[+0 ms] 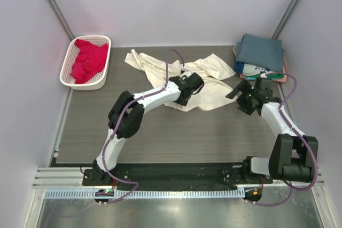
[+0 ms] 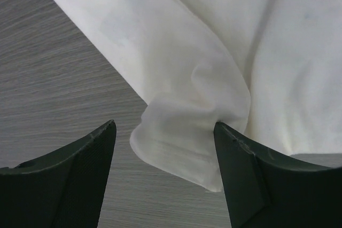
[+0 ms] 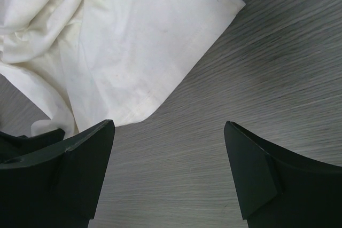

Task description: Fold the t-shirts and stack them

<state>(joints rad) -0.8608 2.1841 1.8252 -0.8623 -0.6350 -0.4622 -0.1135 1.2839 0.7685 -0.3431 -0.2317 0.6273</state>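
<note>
The cream t-shirt lies crumpled across the back middle of the table. My left gripper is open over its near edge; in the left wrist view a bulging fold of the cream cloth lies between the fingertips. My right gripper is open and empty just right of the shirt; the right wrist view shows the shirt's corner ahead and bare table between the fingers. A crimson-pink t-shirt lies in the basket. A stack of folded shirts with a slate-blue one on top sits at the back right.
The white lattice basket stands at the back left corner. The wood-grain table ends at a metal rail by the arm bases. White walls enclose both sides and the back.
</note>
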